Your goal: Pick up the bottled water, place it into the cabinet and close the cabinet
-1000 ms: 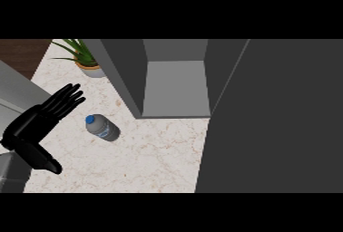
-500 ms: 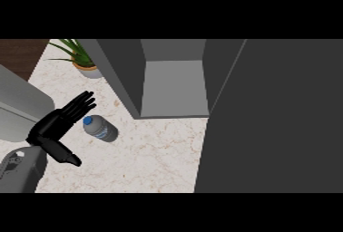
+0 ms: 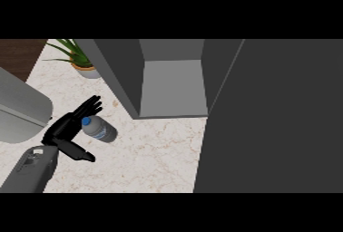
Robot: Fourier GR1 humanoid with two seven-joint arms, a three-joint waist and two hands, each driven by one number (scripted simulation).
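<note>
The bottled water [image 3: 100, 129] stands upright on the marble counter [image 3: 154, 154], seen from above at a slant, its blue cap pointing toward the upper left. My left hand [image 3: 64, 129] is open just left of it, fingers [image 3: 89, 106] stretched past the cap and thumb [image 3: 80, 154] spread below. The palm sits against or very near the bottle; nothing is curled round it. The grey cabinet [image 3: 171, 86] stands open behind the bottle, and its inner shelf shows bare. My right hand is out of sight.
The cabinet's open door [image 3: 268, 118] is a tall dark panel filling the right side. A potted plant [image 3: 80, 61] stands at the back left. A grey rounded object [image 3: 20, 111] sits at the left edge, close to my forearm [image 3: 30, 170].
My left hand has moved right, up to the bottle, and the grey forearm has come further into view. The bottle has not moved.
</note>
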